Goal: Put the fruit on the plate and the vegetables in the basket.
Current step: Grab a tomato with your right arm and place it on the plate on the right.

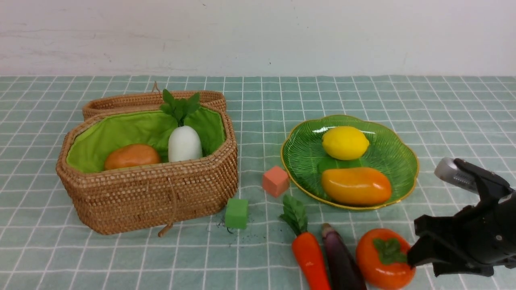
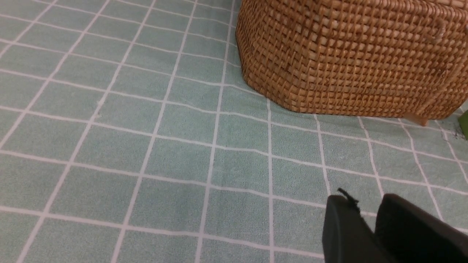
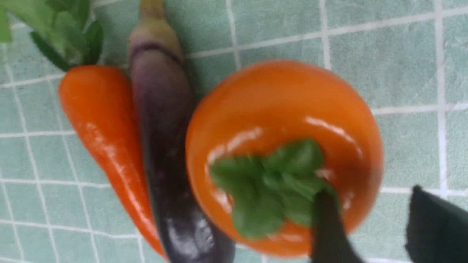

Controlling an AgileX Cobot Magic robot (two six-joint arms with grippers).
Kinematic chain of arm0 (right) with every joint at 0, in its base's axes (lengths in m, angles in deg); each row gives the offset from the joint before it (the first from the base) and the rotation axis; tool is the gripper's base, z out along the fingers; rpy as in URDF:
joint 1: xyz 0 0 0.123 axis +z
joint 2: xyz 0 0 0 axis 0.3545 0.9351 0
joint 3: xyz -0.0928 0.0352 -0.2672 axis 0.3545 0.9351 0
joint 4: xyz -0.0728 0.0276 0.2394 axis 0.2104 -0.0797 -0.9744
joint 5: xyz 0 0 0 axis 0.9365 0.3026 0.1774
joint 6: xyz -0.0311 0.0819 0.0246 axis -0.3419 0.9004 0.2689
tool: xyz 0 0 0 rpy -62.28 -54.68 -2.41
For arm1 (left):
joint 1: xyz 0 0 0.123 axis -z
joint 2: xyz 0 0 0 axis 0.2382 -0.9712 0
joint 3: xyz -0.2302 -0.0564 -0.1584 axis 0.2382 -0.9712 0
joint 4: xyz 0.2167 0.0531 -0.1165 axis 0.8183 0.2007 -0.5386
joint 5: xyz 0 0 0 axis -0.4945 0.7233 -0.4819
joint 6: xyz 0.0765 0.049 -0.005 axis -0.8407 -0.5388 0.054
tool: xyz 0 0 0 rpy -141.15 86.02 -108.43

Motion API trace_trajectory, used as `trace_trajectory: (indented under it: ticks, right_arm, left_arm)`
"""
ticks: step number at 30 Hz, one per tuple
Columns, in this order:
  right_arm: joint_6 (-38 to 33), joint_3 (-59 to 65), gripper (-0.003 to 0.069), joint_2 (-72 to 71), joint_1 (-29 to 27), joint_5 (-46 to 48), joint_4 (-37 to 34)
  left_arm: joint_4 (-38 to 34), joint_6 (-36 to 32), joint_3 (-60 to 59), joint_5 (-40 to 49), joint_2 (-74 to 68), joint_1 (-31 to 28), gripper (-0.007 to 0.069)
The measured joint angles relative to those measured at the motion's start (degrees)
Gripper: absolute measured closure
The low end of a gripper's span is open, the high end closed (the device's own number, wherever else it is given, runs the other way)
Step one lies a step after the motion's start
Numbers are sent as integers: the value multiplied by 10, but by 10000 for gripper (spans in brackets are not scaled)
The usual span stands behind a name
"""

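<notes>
Hovering over the persimmon (image 1: 385, 257), the right gripper (image 3: 369, 197) stands open and empty, one finger above the leafy cap, apparently placed to lift the last fruit towards the plate (image 1: 290, 161), where lemon (image 1: 345, 142) and mango (image 1: 356, 186) lie. Carrot (image 1: 308, 253) and eggplant (image 1: 340, 257) lie just beside the persimmon; potato (image 1: 132, 156) and radish (image 1: 184, 144) sit in the basket (image 1: 161, 197). The left gripper (image 2: 369, 219) is partly open and empty, above the checked green tablecloth (image 1: 363, 96); a white wall (image 1: 258, 32) stands behind.
</notes>
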Motion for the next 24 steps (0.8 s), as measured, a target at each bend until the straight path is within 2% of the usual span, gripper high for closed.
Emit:
trace_trajectory:
  ticks: [1, 3, 5, 7, 11, 18, 23, 24]
  right_arm:
    - [0, -13, 169, -1, 0, 5, 0]
    - [0, -25, 74, -3, 0, 8, 0]
    - [0, -31, 8, -4, 1, 8, 0]
    - [0, -32, -15, -4, 2, 6, 0]
    - [0, -33, -11, 5, 2, 3, 0]
    - [-7, -33, 43, 79, 3, -17, -7]
    - [-72, -40, 88, 112, 3, -17, -98]
    - [-76, -40, 90, 112, 3, -17, -98]
  left_arm:
    - [0, 0, 0, 0, 0, 0, 487]
    - [0, 0, 0, 0, 0, 0, 484]
    - [0, 0, 0, 0, 0, 0, 482]
    - [0, 0, 0, 0, 0, 0, 480]
    - [0, 0, 0, 0, 0, 0, 477]
    - [0, 0, 0, 0, 0, 0, 468]
    - [0, 0, 0, 0, 0, 0, 461]
    - [0, 0, 0, 0, 0, 0, 461]
